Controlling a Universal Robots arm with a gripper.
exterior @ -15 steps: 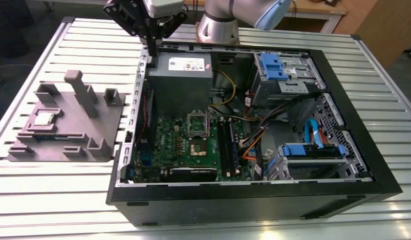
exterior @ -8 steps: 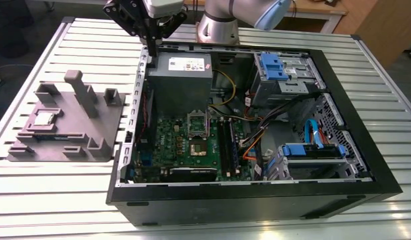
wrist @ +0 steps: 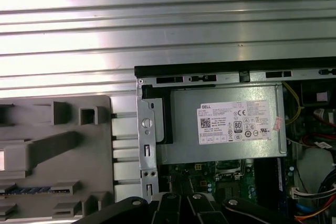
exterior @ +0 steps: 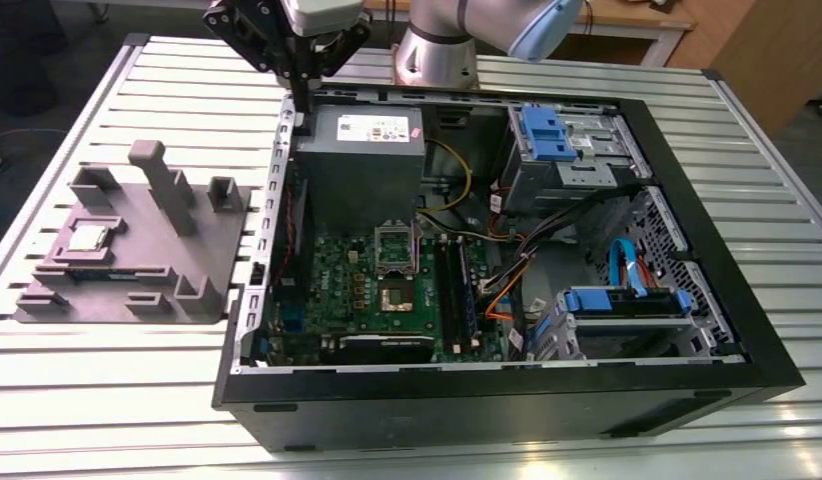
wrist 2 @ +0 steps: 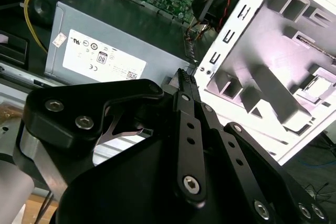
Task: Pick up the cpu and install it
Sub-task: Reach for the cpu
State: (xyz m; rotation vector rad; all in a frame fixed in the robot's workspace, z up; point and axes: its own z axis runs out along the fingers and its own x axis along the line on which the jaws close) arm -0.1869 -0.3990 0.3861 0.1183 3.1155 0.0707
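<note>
The cpu (exterior: pixel 88 238), a small silver square chip, lies flat in a recess of the grey fixture (exterior: pixel 131 250) on the table, at the exterior view's left of the open computer case (exterior: pixel 518 390). My gripper (exterior: pixel 304 104) hangs above the case's far left corner beside the power supply (exterior: pixel 362 150), well away from the cpu. Its fingers are shut with nothing between them, and in the second wrist view the gripper (wrist 2: pixel 185 77) shows them pressed together. On the green motherboard (exterior: pixel 344 290) the socket (exterior: pixel 399 292) lies bare with its metal frame (exterior: pixel 395 243) raised.
The case holds cables (exterior: pixel 505 290), blue drive brackets (exterior: pixel 551 135) and a second blue bracket (exterior: pixel 625 300). The fixture has tall grey posts (exterior: pixel 164 185). The slatted metal table (exterior: pixel 104 400) lies around the case. The power supply (wrist: pixel 226 124) and fixture (wrist: pixel 52 150) sit below the wrist.
</note>
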